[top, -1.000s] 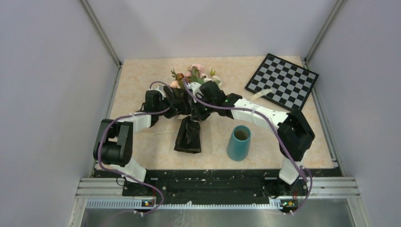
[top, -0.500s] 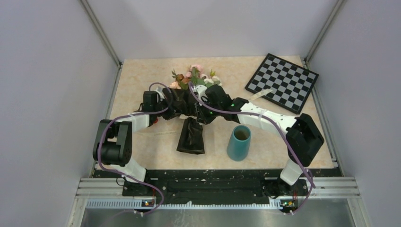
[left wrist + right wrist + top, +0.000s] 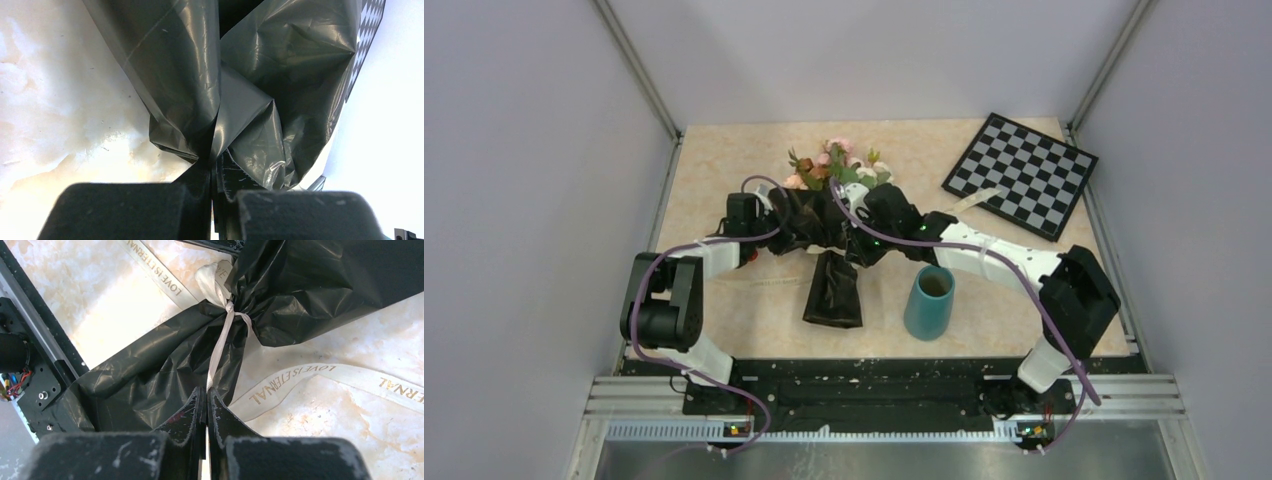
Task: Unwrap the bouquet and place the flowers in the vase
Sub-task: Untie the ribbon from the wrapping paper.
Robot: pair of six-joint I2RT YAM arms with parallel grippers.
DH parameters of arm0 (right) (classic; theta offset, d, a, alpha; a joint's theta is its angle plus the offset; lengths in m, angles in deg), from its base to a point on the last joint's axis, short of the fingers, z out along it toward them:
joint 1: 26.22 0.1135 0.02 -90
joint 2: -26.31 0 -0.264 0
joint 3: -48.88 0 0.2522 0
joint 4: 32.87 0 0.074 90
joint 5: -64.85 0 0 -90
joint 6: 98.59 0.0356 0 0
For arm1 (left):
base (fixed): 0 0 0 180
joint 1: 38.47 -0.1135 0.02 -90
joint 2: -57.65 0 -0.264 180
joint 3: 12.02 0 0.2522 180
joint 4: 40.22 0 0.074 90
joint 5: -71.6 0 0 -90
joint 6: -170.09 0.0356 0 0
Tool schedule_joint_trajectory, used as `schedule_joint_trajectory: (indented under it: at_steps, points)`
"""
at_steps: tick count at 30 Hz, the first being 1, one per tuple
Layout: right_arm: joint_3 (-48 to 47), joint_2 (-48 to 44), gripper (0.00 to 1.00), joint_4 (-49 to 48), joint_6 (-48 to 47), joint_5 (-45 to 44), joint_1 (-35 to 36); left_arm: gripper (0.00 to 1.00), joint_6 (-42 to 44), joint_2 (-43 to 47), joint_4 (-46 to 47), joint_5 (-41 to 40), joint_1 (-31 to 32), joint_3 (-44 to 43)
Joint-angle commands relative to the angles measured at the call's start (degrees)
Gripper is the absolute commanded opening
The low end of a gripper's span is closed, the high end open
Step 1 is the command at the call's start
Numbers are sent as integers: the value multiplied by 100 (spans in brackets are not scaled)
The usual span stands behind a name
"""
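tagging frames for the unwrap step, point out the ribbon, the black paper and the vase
ribbon (image 3: 219, 347), right wrist view, taut strand just below the knot
black paper (image 3: 185, 75), left wrist view, glossy fold left of centre
vase (image 3: 926, 315), top external view, teal outer wall

Bright, even light, faint shadows, sharp focus; glossy sheen on the bouquet (image 3: 175, 75)

Pale marbled table (image 3: 724, 160), beige and glossy; the bouquet (image 3: 832, 295) lies across the middle, flowers (image 3: 836, 162) toward twelve o'clock, black paper tail toward six; the teal vase (image 3: 929, 302) stands upright at about five o'clock, near that tail; a checkerboard (image 3: 1020, 172) lies flat at two o'clock; a cream ribbon (image 3: 320, 374) with gold lettering trails loose over the tabletop beside the paper.
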Motion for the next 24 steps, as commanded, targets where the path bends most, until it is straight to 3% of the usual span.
schedule_joint_trajectory:
  at_steps: [1,2,3,7,10,15,18,24]
  points:
    - [-69,-536,0,279,162,122,127,0,406,93,70,-851,-290,-211]
    - [-103,-508,4,307,188,62,128,0,434,165,55,-798,-290,-222]
    - [-154,-482,15,327,192,28,126,3,480,241,46,-719,-290,-225]
    - [-310,-427,38,221,253,55,126,39,665,609,-39,-395,-281,-230]
    - [-443,-326,46,175,279,122,126,61,905,960,-463,-395,-281,-318]
    - [-758,-40,52,98,253,236,126,83,1358,1696,-1293,-672,-265,-379]
    - [-1036,227,52,35,186,300,126,90,1451,2161,-1571,-777,-212,-229]
    - [-1593,920,50,-8,42,471,126,89,895,2830,-1286,-459,21,725]
